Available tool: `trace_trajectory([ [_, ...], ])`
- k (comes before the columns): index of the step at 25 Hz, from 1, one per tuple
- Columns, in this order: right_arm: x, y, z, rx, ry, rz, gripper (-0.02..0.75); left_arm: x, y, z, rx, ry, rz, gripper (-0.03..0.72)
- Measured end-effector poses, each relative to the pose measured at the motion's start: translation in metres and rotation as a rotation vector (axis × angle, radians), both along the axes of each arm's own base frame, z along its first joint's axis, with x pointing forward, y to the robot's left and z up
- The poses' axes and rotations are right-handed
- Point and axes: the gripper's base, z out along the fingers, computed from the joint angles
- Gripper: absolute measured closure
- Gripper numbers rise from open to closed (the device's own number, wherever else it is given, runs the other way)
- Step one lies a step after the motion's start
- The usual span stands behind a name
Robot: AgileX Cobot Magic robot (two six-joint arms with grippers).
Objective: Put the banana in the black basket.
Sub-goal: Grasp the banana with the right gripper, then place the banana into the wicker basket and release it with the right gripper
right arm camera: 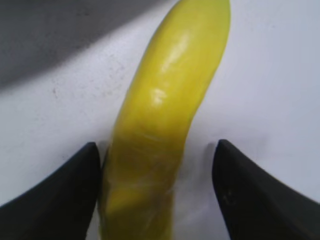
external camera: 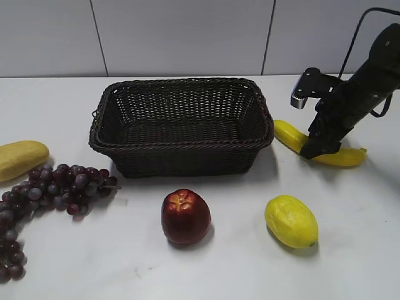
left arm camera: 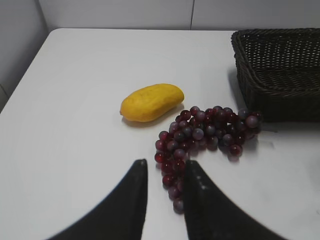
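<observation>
The right gripper point(right arm camera: 155, 190) stands spread, jaws straddling the banana point(right arm camera: 165, 125) with a gap on one side, nothing clamped yet. The banana lies on the white table point(external camera: 206, 269) at the right of the frame, just beside the black basket point(external camera: 181, 125). The step appears to be the grasp; next comes closing, lifting, then carrying leftward over the rim.

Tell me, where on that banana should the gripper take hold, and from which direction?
Probably around the middle of the banana, coming straight down from above. It lies flat on the white table right of the black basket, so only its long sides are free. It is slim there, and the open right gripper already straddles it across the narrow width, one finger on each side.
</observation>
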Motion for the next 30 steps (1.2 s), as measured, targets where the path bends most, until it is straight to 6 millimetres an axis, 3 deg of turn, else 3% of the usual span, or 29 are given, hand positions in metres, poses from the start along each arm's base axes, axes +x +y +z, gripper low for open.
trace_trajectory([
  [3, 0.0, 0.0, -0.008, -0.003, 0.013, -0.003, 0.262, 0.0, 0.0, 0.0, 0.0, 0.0, 0.0, 0.451],
  [7, 0.001, 0.0, -0.009, -0.002, 0.014, -0.01, 0.416, 0.0, 0.0, 0.0, 0.0, 0.0, 0.0, 0.451],
  [16, 0.001, -0.002, -0.005, 0.01, 0.032, -0.108, 0.423, 0.0, 0.0, 0.0, 0.0, 0.0, 0.0, 0.451],
  [19, 0.0, -0.004, 0.016, 0.004, -0.009, -0.136, 0.423, 0.0, 0.0, 0.0, 0.0, 0.0, 0.0, 0.451],
  [25, -0.009, -0.003, 0.084, 0.026, -0.132, -0.134, 0.423, 0.0, 0.0, 0.0, 0.0, 0.0, 0.0, 0.451],
  [28, -0.013, 0.01, 0.108, 0.007, -0.149, -0.047, 0.423, 0.0, 0.0, 0.0, 0.0, 0.0, 0.0, 0.451],
  [30, -0.014, 0.029, 0.121, -0.01, -0.18, 0.027, 0.423, 0.0, 0.0, 0.0, 0.0, 0.0, 0.0, 0.451],
])
